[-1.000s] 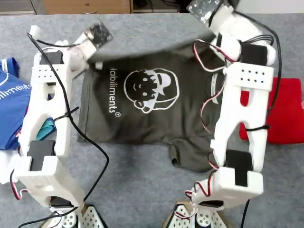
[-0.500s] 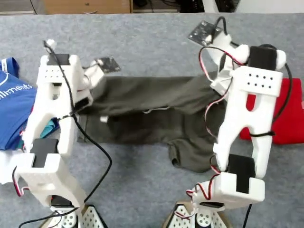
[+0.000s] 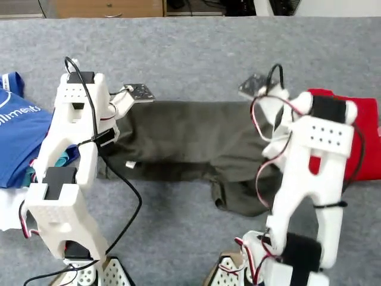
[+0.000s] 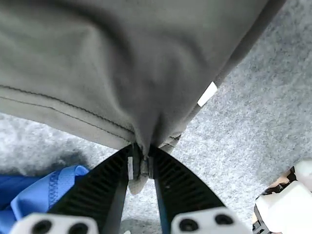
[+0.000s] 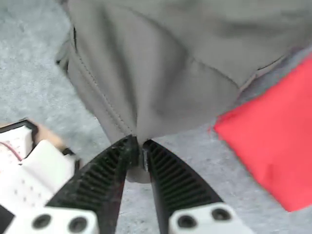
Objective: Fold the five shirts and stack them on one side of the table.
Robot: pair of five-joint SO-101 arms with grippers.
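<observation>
Overhead, task shirt: the dark olive-grey cotton shirt point(image 3: 190, 140) lies folded into a long band across the table's middle, with one sleeve poking out toward 5 o'clock.
Overhead, neighbours: a blue printed shirt point(image 3: 18, 131) at 9 o'clock and a flat red shirt point(image 3: 364, 143) at 3 o'clock, both on the grey felt-like table cover point(image 3: 190, 53).
Overhead, in the way: the white left arm point(image 3: 71, 149) covers the band's 9 o'clock end. The white right arm point(image 3: 315, 167) covers its 3 o'clock end and part of the flat red shirt.
Left wrist, tool: the left gripper point(image 4: 141, 163) is clenched on the olive shirt's stitched hem. The blue printed shirt lies just beside it, and a small white tag point(image 4: 207, 94) sits on the shirt's edge.
Right wrist, tool: the right gripper point(image 5: 140, 148) is pinched tight on a fold of the same shirt, with the flat red shirt nearby.
</observation>
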